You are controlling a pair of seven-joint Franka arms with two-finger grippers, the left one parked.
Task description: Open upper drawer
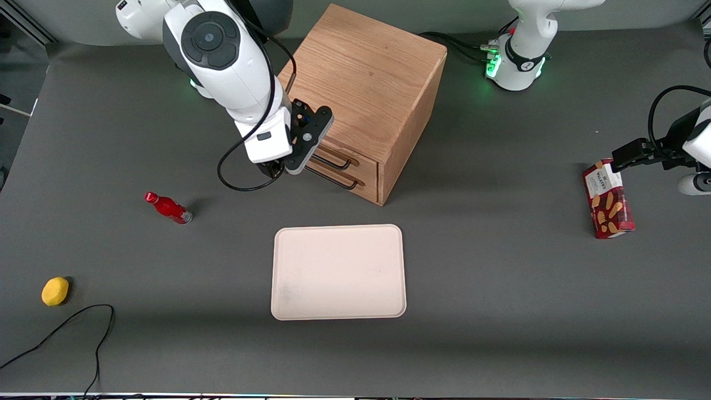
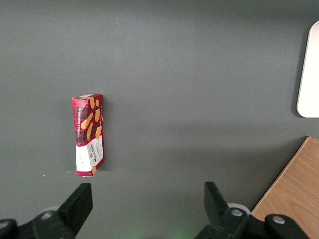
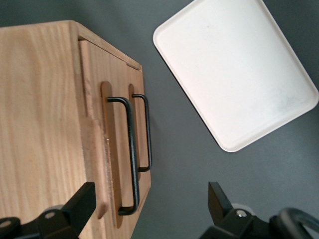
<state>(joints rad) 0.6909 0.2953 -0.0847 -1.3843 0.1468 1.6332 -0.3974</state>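
Your right arm's end effector [image 1: 289, 161] hangs just in front of the oak cabinet [image 1: 366, 83], well above its two drawer fronts, fingers spread apart and clamped on nothing. In the right wrist view you see both black fingers [image 3: 79, 206] wide of each other, with the bar handles showing between them and untouched.

The upper drawer [image 3: 94, 144] sits in the top slot of the cabinet, its front standing slightly proud of the cabinet face, and its long black handle [image 3: 128, 154] runs along the front. The lower drawer [image 1: 355, 186] sits directly beneath, its own black handle [image 3: 147, 133] parallel to the first. In the front view the end effector covers part of both drawer fronts.

On the grey bench [image 1: 500, 311], a cream tray [image 1: 339, 272] lies nearer to the front camera than the cabinet, and nothing rests on it. Toward the working arm's end you find a red bottle [image 1: 168, 208] lying on its side and, nearer the camera, a small yellow lemon-like object [image 1: 55, 291] beside a loose black cable [image 1: 83, 328]. Toward the parked arm's end, a red biscuit box [image 1: 607, 199] lies flat on the bench.
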